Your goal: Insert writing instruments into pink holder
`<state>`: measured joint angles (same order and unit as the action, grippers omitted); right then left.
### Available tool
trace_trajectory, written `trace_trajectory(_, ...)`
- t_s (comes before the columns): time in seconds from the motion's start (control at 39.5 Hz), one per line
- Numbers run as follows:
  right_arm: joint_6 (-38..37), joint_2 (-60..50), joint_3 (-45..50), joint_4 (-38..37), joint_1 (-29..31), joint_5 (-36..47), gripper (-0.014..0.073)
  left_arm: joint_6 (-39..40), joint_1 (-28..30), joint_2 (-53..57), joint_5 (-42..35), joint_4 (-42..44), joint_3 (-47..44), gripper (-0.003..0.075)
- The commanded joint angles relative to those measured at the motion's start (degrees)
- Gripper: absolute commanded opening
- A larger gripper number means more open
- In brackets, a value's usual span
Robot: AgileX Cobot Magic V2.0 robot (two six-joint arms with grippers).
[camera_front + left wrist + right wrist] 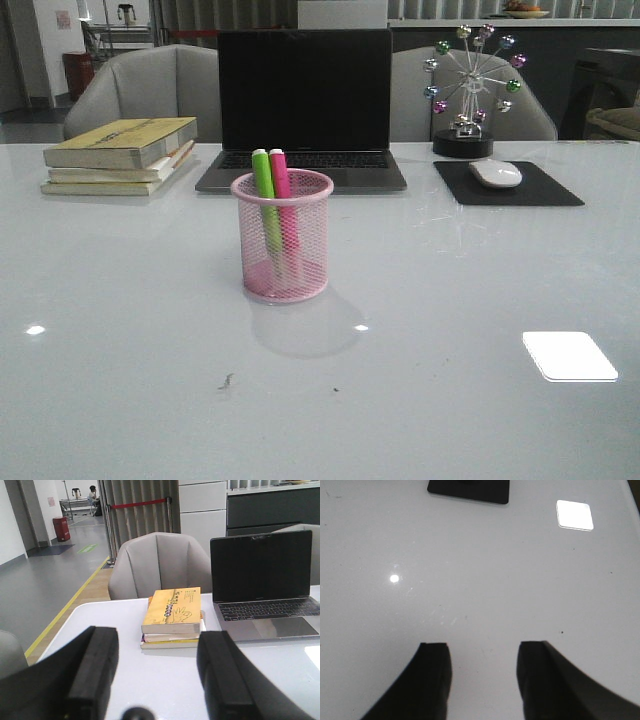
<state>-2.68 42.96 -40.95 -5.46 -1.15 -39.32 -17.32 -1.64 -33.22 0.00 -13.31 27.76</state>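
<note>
**Both hands open, markers in the cup**

Left hand (150,672) and right hand (482,675) are partly open, gripping nothing. On the white surface (120,300), frame centre, the pink holder (283,262) stands upright with the green marker (264,195) and pink marker (281,190) inside, apparently touching.

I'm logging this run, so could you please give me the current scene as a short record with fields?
holder: pink mesh cup, upright, in front of the laptop
markers: green and pink, both standing in the cup
left gripper: open, empty, facing the books
right gripper: open, empty, above the table
task: looks done
</note>
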Motion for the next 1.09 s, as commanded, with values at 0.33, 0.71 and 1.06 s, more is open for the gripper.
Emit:
trace_trajectory(0.33, 0.07, -0.24, -1.57, -0.94, 0.43, 3.99, 0.005, 0.12, 0.09, 0.09, -5.19, -0.05, 1.65, 0.0426)
trace_trajectory(0.71, 0.07, -0.24, -1.57, -0.94, 0.43, 3.91, 0.005, 0.12, 0.09, 0.09, -5.19, -0.05, 1.65, 0.0426)
trace_trajectory(1.06, 0.07, -0.29, -1.34, -0.56, 0.43, 4.06, 0.005, 0.12, 0.09, 0.09, -5.19, -0.05, 1.65, 0.0426)
